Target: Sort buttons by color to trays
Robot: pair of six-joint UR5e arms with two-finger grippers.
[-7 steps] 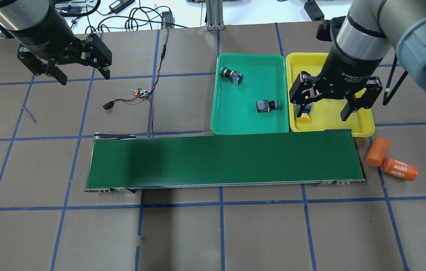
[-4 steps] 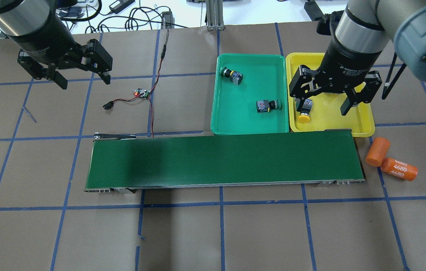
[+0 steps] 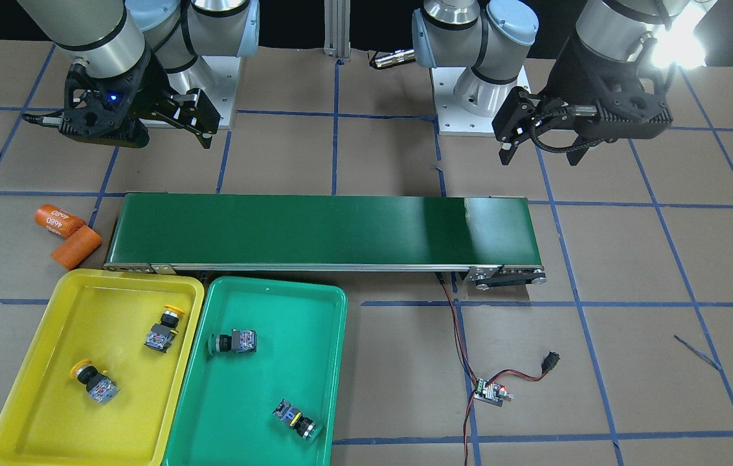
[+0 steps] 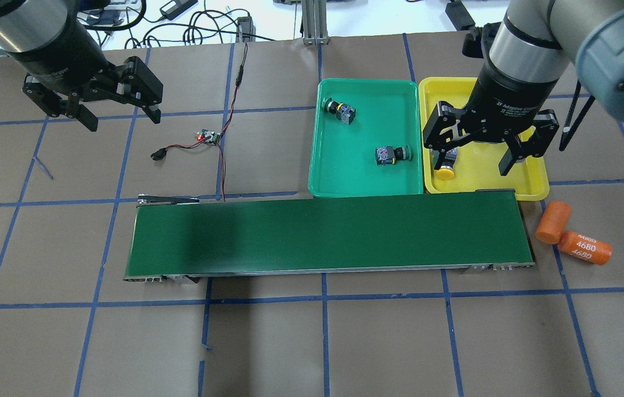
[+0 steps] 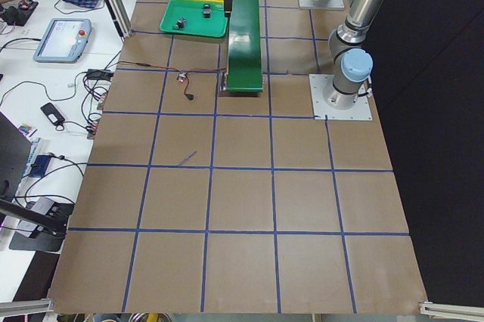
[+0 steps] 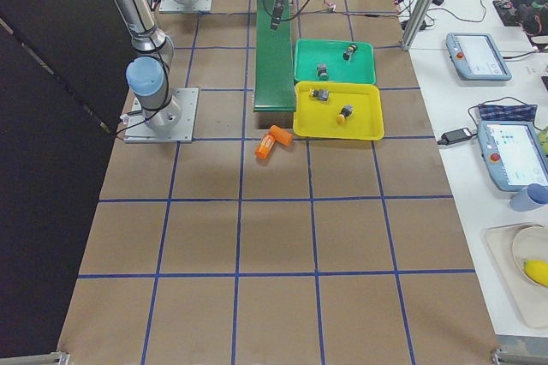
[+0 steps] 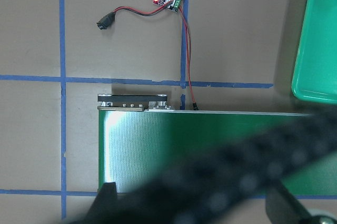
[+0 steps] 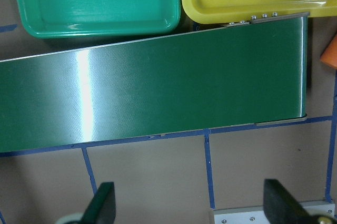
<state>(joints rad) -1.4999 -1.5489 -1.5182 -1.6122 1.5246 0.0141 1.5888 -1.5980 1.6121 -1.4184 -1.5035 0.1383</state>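
- Toward the lower left of the front-facing view, two shallow glossy plastic trays with rounded corners and raised rims lie side by side. The yellow tray [image 3: 36, 414] is on the left and the green tray [image 3: 243, 414] on the right, their long rims just beside each other.
- Two yellow buttons [image 3: 162, 330] [image 3: 93, 382], mushroom caps on blocky dark bodies, lie tipped on their sides in the yellow tray, apart from each other and off the walls.
- Two green buttons [image 3: 234, 342] [image 3: 295, 417] lie on their sides in the green tray, one in its upper part, one near its lower right corner.
- A long, flat, dark-green belt [image 4: 328, 234] with a faint sheen and metal end brackets spans the middle of the overhead view, its far edge close against both trays' short rims.
- At centre right, two matte orange cylinders [image 4: 552, 222] [image 4: 585, 247] touch each other beside the belt's end.
- A small circuit board [image 4: 208, 137] with thin red-black wires lies left of the green tray.
- At upper left, the left gripper [image 4: 123, 118] hangs with fingers spread wide, holding nothing.
- At upper right, the right gripper [image 4: 469, 165] is likewise wide open and empty, raised clear of the tray.
- The brown paper table [image 4: 400, 342], gridded with blue tape, lies flat across the lower part of the frame.
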